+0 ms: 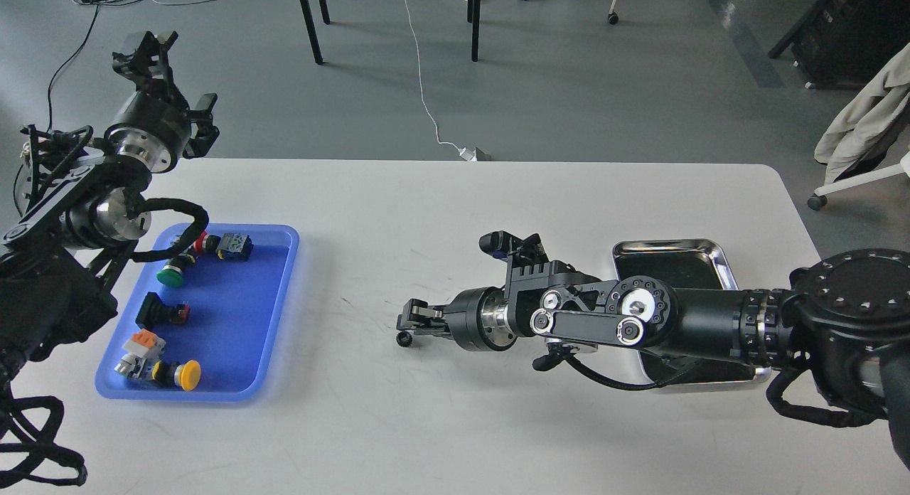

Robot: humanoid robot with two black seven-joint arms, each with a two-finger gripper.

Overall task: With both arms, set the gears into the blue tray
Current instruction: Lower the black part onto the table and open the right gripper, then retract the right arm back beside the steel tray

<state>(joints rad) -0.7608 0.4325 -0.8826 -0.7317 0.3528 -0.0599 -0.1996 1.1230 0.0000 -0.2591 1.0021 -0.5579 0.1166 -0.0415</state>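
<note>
One tiny black gear [404,338] lies on the white table [426,210] near its middle, just below the tip of my right gripper [412,318]. That gripper points left, low over the table, open with a small gap between its fingers and nothing in it. The blue tray [274,317] sits at the left and holds several coloured push-button switches [178,373]; I see no gear in it. My left gripper [146,48] is raised beyond the table's far left corner, open and empty.
A shiny steel tray [668,257] stands at the right, partly hidden under my right forearm. The table's far edge runs behind both arms, with chair legs and cables on the floor beyond it.
</note>
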